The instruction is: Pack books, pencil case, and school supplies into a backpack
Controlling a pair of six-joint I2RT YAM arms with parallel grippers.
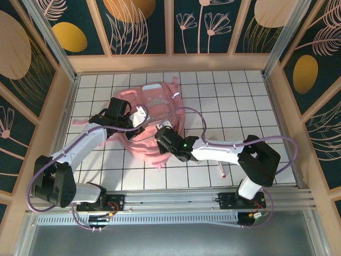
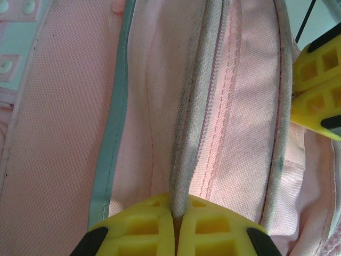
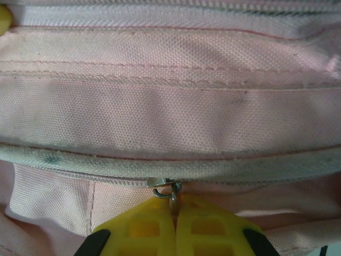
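The pink backpack lies on the white gridded table, left of centre. My left gripper is shut on a grey piped zip edge of the backpack, which runs up from between the yellow fingers. My right gripper is at the bag's near side. It is shut on the small metal zip pull of a closed zip on the pink fabric. A white marker with a red cap lies on the table beside the right arm. The books and the pencil case are out of view.
Wooden walls with patterned panels enclose the table on three sides. A metal rail carries both arm bases along the near edge. Purple cables loop above the right arm. The right gripper's yellow fingers show at the left wrist view's right edge.
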